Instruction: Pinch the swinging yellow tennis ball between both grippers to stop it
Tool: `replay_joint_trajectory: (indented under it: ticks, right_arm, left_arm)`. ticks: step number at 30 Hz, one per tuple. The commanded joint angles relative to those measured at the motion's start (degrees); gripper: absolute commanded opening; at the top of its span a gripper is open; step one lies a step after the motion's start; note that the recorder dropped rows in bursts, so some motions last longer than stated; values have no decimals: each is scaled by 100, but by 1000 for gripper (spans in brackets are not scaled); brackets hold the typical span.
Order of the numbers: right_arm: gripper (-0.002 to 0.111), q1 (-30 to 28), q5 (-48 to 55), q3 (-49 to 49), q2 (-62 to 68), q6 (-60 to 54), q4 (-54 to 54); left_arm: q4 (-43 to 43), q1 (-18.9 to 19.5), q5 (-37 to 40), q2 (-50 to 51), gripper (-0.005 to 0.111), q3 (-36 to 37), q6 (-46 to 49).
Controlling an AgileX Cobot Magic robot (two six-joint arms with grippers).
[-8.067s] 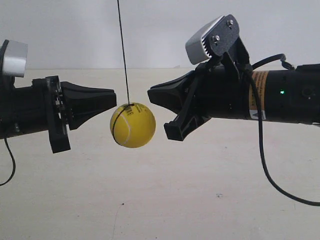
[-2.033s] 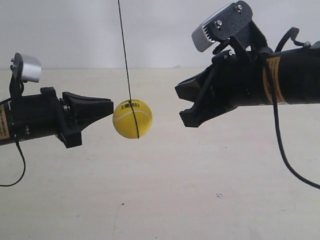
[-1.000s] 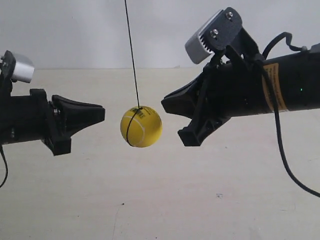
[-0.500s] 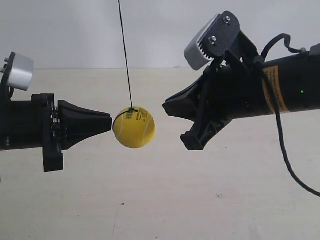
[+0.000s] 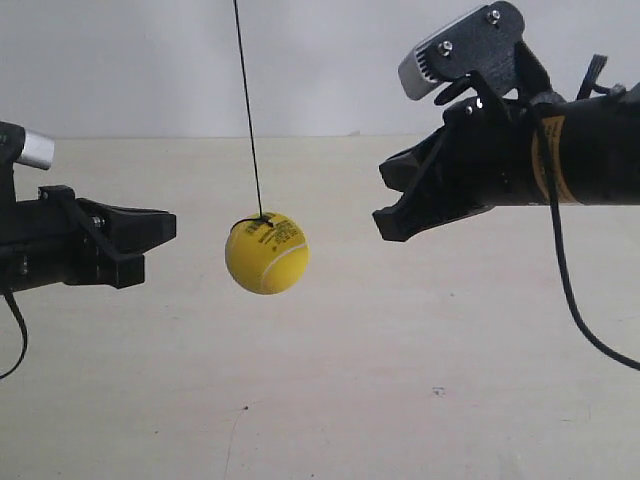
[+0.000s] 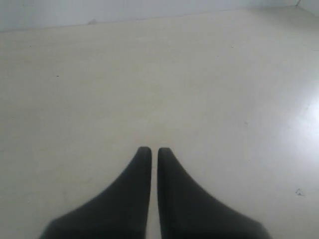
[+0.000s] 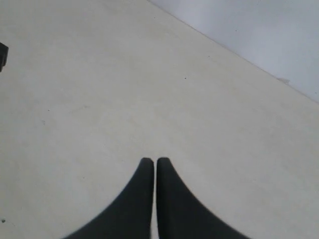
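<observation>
The yellow tennis ball (image 5: 266,253) hangs free on a thin black string (image 5: 247,110) in the exterior view, above the pale table. The gripper (image 5: 170,227) of the arm at the exterior view's left points at the ball from a clear gap away. The gripper (image 5: 383,200) of the arm at the exterior view's right sits farther off and a little higher. Neither touches the ball. The left wrist view has my left gripper (image 6: 150,149) shut on nothing. My right gripper (image 7: 154,160) is likewise shut and empty. The ball is out of both wrist views.
A pale tabletop (image 5: 400,400) lies below, with a grey-white wall (image 5: 330,60) behind. A black cable (image 5: 570,300) droops from the arm at the exterior view's right. A small dark shape (image 7: 2,56) shows at the edge of the right wrist view.
Both arms have drawn back from the ball. The ball has stayed almost in place.
</observation>
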Motion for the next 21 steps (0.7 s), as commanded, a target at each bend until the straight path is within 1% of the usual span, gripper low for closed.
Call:
replay_joint_trajectory:
  ticks: [1, 7, 10, 12, 15, 21]
  right_arm:
    - [0, 12, 121, 27, -25, 46, 8]
    - [0, 12, 96, 27, -84, 158, 8]
    - [0, 12, -74, 27, -324, 166, 8]
    - [0, 12, -149, 44, -516, 201, 8]
    - [0, 12, -113, 149, -972, 201, 8]
    - [0, 12, 59, 483, -1921, 332, 8]
  left_arm:
    - [-266, 7, 136, -19, 5, 34, 150]
    - [-266, 7, 111, -136, 5, 34, 39]
    - [-266, 7, 122, -395, 5, 74, 39]
    - [-290, 7, 275, -650, 5, 118, 57]
    - [-511, 7, 506, -1174, 5, 244, 57]
    - [-741, 7, 479, -2696, 5, 643, 57]
